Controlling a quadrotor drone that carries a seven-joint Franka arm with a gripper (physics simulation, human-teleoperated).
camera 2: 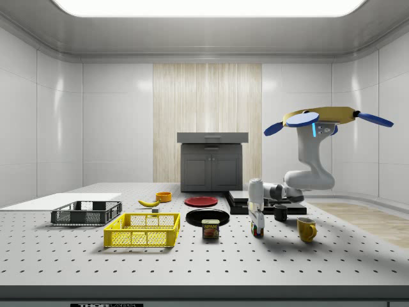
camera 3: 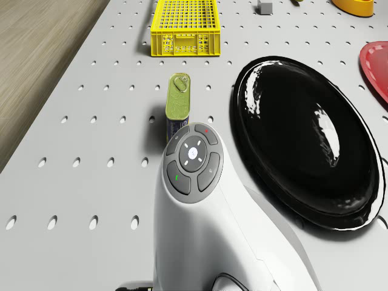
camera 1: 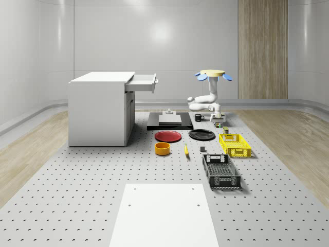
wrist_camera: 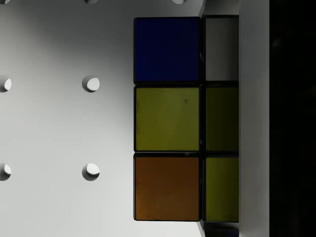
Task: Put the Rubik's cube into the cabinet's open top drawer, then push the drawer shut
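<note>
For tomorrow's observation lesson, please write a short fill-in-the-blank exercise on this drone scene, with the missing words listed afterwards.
1. The cabinet has its top drawer standing ____.
2. In the side view, the Rubik's cube rests on the table directly under the gripper, to the right of a ____ can.
3. The plate beside the arm in the drone view is coloured ____.
4. The drone ____ above the table.

Missing words: open; Spam; black; hovers
</note>
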